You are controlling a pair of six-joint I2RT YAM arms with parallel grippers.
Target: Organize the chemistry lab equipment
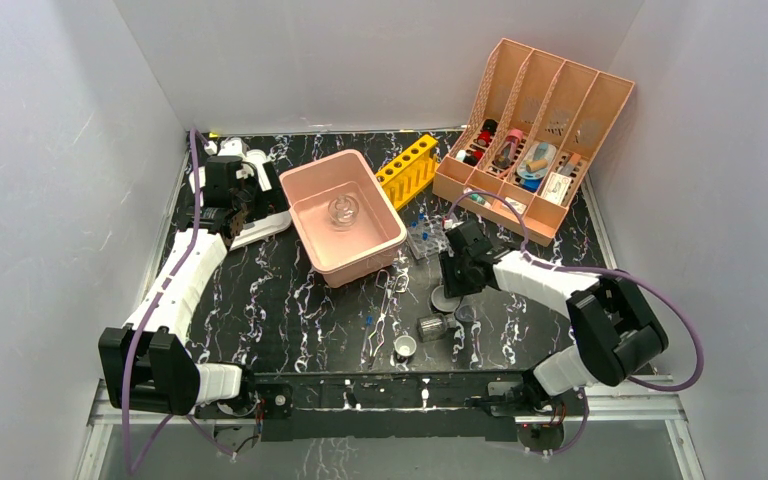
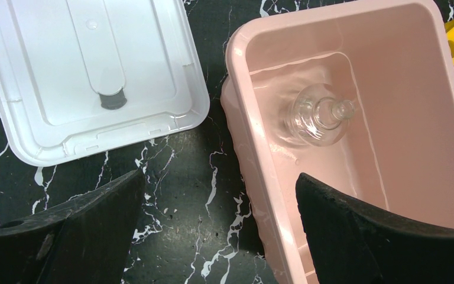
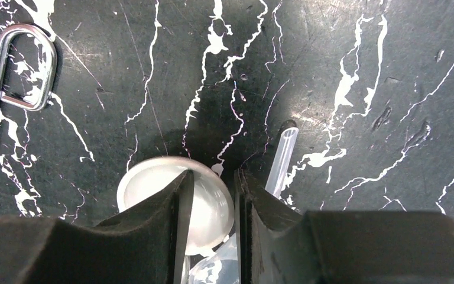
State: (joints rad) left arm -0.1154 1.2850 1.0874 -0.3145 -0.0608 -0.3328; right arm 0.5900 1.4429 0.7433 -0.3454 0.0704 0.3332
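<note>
A clear round flask (image 1: 343, 212) (image 2: 319, 115) lies inside the pink tub (image 1: 355, 268) (image 2: 239, 106). My left gripper (image 1: 250, 200) (image 2: 220, 177) hangs open above the tub's left rim; one finger is over bare table and the other over the tub. My right gripper (image 1: 452, 280) (image 3: 214, 173) is low over a white round dish (image 1: 447, 298) (image 3: 145, 184). Its jaws stand a narrow gap apart, astride the dish's right rim, with something clear low between them. A clear tube (image 3: 282, 157) lies just right of it. Wire tongs (image 1: 385, 305) (image 3: 52, 65), a small beaker (image 1: 431, 327) and another white dish (image 1: 405, 347) lie nearby.
A white lid (image 1: 260, 225) (image 2: 94, 77) lies left of the tub. At the back stand a yellow tube rack (image 1: 407, 170), a small clear rack (image 1: 425, 238) and the peach file organizer (image 1: 535, 140), with items in its slots. White walls close in the table.
</note>
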